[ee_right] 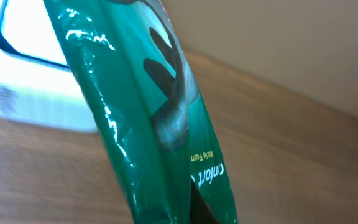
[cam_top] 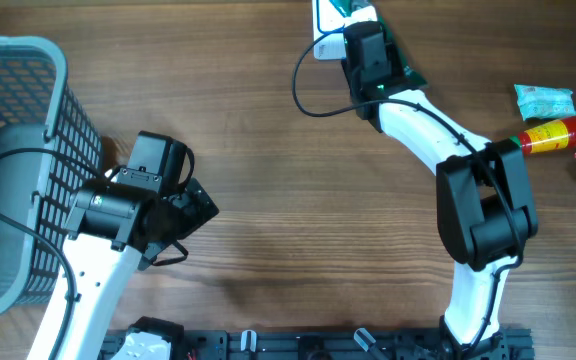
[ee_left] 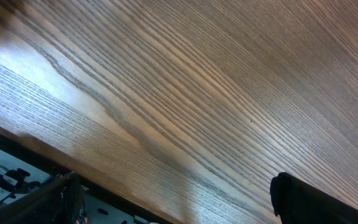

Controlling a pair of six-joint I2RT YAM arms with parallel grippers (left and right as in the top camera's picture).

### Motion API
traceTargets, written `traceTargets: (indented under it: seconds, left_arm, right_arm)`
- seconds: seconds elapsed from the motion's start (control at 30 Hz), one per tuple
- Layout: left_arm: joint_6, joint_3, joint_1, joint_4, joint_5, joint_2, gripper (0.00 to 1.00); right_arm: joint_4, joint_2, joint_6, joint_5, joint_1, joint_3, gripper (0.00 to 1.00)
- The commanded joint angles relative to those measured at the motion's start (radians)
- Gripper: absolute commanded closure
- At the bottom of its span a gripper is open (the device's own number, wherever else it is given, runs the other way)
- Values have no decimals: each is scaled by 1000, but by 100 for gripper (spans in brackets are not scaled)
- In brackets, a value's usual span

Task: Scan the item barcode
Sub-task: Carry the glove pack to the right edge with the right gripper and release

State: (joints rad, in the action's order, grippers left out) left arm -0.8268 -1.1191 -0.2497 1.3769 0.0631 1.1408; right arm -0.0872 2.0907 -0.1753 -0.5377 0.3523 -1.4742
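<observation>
Evidently the scan is at its main step. The right gripper [cam_top: 358, 30] is closed on a green packet [ee_right: 154, 124] and holds it up at the far edge of the table [cam_top: 268, 140], just beside the white scanner [ee_right: 23, 87]. In the wrist view the packet hangs edge-on in front of the scanner. No barcode shows on the visible face, so it cannot be told whether the code faces the reader, and nothing shows that a read has registered. What seems left is to present the code until it reads, then put the packet away, probably at the right edge of the table.

The left gripper [cam_top: 196, 205] hangs wide open and empty near the grey basket at the left, above bare wood. Other goods lie well apart at the right edge, among them a red and yellow bottle [cam_top: 556, 135] and a pale blue packet [cam_top: 544, 100]. The table is brown wood with strong grain, and beyond it only a plain pale wall shows.
</observation>
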Motion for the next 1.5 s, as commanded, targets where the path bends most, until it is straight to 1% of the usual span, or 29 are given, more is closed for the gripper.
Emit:
traceTargets:
  seconds: [0.0,0.07,0.17,0.23,0.3,0.37,0.43,0.47,0.53,0.63,0.73,0.77,0.8,0.83,0.87,0.93,1.0,1.07,1.2,1.27,1.33,1.4,1.47]
  left_arm:
    - [12,4,-6,0,21,4,0]
    - [12,4,-6,0,21,4,0]
    - [12,4,-6,0,21,4,0]
    - [12,4,-6,0,21,4,0]
    - [12,4,-6,0,21,4,0]
    - [12,4,-6,0,21,4,0]
    - [12,4,-6,0,21,4,0]
    - [12,4,-6,0,21,4,0]
    - [12,4,-6,0,21,4,0]
    - [12,4,-6,0,21,4,0]
    - [12,4,-6,0,21,4,0]
    - [12,4,-6,0,21,4,0]
    - [12,4,-6,0,21,4,0]
    - [12,4,-6,0,21,4,0]
    - [12,4,-6,0,21,4,0]
    - [12,4,-6,0,21,4,0]
    - [12,4,-6,0,21,4,0]
    - [12,4,-6,0,21,4,0]
    - [12,4,-6,0,21,4,0]
    - [12,4,-6,0,21,4,0]
    - [12,4,-6,0,21,4,0]
    - [12,4,-6,0,21,4,0]
    - [12,4,-6,0,21,4,0]
  right_arm:
    - [-92,-114,75,-129,-15,-5,96]
    - [-178,-201,123,-159,-42,-5,96]
    - [-315,-337,249,-173,-114,-5,96]
    - [-423,-422,348,-173,-200,-5,96]
    - [-493,-455,382,-174,-290,-5,96]
    - [-547,-443,414,-173,-419,-3,96]
    - [-557,-407,508,-166,-529,-3,96]
    - [-557,-381,539,-144,-580,-3,96]
    - [-559,-321,548,-38,-671,-3,96]
    - [-586,-226,582,75,-766,-3,96]
    - [-588,-174,595,124,-805,-3,95]
    - [-586,-170,595,126,-808,-3,87]
    - [-582,-170,594,125,-807,-3,59]
    - [-582,-177,593,129,-805,-4,13]
    - [-589,-186,594,131,-803,-5,0]
    - [-619,-224,594,172,-795,-14,0]
    - [-648,-291,593,259,-780,-26,0]
    - [-665,-410,593,348,-751,-27,0]
    - [-734,-643,584,660,-678,-27,0]
    - [-816,-746,584,821,-634,-27,0]
    - [-914,-818,619,885,-592,-27,0]
    - [-1044,-879,714,898,-560,-27,0]
    - [-1098,-908,798,898,-558,-26,0]
